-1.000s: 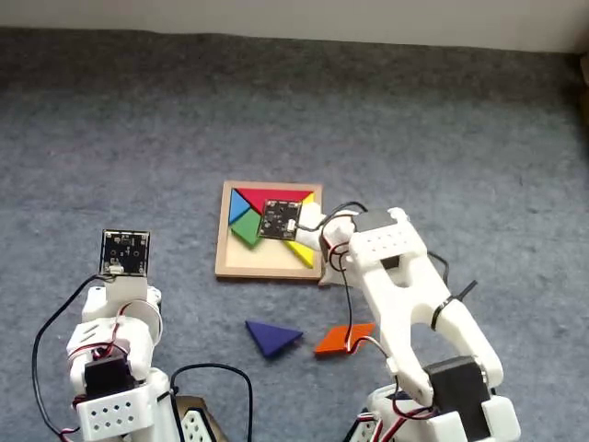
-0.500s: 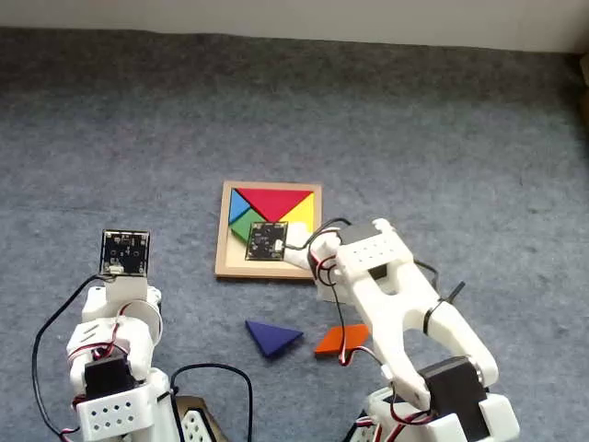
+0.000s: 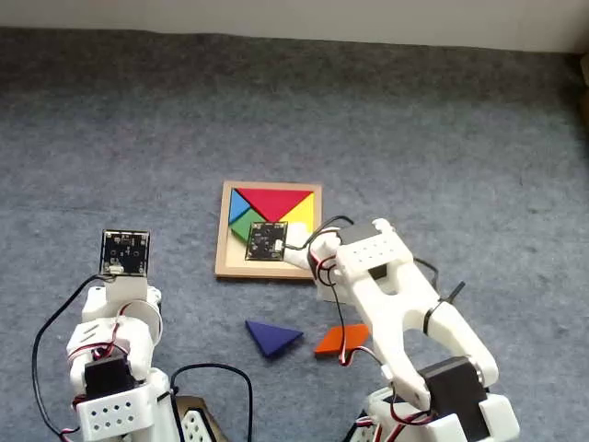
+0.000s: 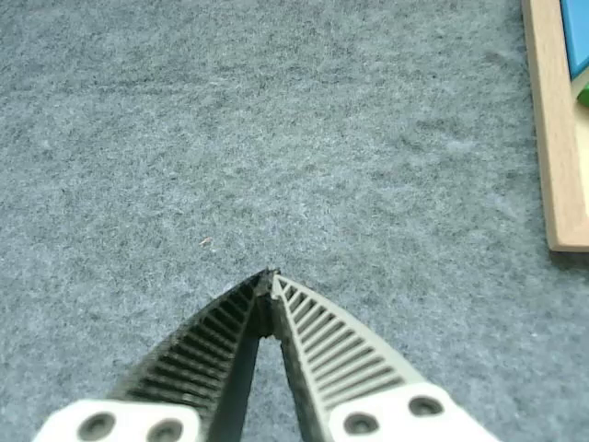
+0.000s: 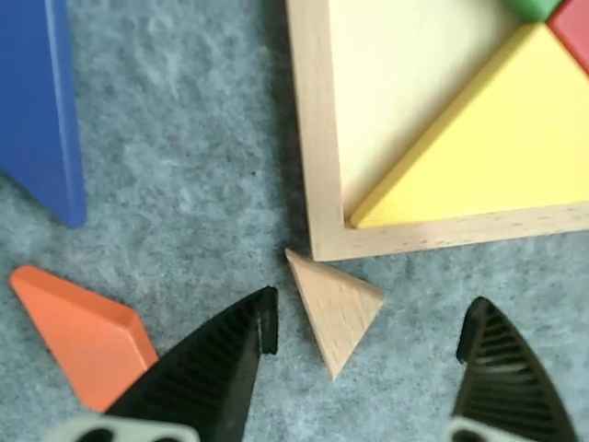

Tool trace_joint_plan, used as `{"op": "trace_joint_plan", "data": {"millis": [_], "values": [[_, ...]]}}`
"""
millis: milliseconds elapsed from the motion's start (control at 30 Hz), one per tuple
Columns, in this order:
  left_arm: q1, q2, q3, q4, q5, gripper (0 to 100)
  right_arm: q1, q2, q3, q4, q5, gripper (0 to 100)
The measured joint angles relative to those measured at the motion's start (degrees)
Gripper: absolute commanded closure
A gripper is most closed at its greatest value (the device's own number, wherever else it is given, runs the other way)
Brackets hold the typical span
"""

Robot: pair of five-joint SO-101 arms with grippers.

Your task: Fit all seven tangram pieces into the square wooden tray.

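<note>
Right wrist view: the right gripper [image 5: 373, 311] stands wide open low over the grey carpet [image 5: 184, 184]. Its two black fingers [image 5: 230, 359] are spread to either side of a small unpainted wooden triangle [image 5: 336, 308], which lies flat between them and touches neither. One point of that triangle sits at the outer corner of the square wooden tray [image 5: 308, 120] and appears to touch the rim, though the angle leaves that uncertain. Just inside the same corner a large yellow triangle [image 5: 479, 138] lies flat against the rim. Slivers of a red piece [image 5: 575, 28] and a green piece [image 5: 536, 7] show beyond it, and bare tray floor shows beside it. On the carpet outside the tray, an orange parallelogram [image 5: 83, 322] lies just beside one finger and a dark blue triangle [image 5: 37, 101] lies farther off.

Seen from the high view, the right arm [image 3: 396, 295] stretches in over the tray's near side. The red, green and yellow pieces and a light blue piece [image 3: 241, 204] fill the far part of the tray, while the near strip is bare wood. The dark blue triangle and the orange parallelogram lie near each other, apart, on the carpet on the robot's side of the tray.

The left gripper [image 4: 269, 281] is pinched together at the tips with nothing in it, over carpet, with the tray's edge off to one side. The left arm [image 3: 115, 341] sits folded, well apart from the tray.
</note>
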Motion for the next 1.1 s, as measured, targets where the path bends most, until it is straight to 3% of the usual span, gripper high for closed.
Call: {"op": "trace_joint_plan", "data": {"millis": [267, 500, 767, 1100], "values": [[0.0, 0.0, 0.0, 0.0, 0.0, 99, 0.0, 6.9, -0.4, 0.0, 0.0, 67.7], [0.0, 0.0, 0.0, 0.0, 0.0, 99, 1.5, 19.1, -14.2, 9.0, 0.0, 68.0], [0.0, 0.0, 0.0, 0.0, 0.0, 99, 3.2, 24.1, -22.1, 10.6, -0.1, 84.8], [0.0, 0.0, 0.0, 0.0, 0.0, 99, 4.5, 25.0, -23.6, 10.4, -0.1, 85.3]]}}
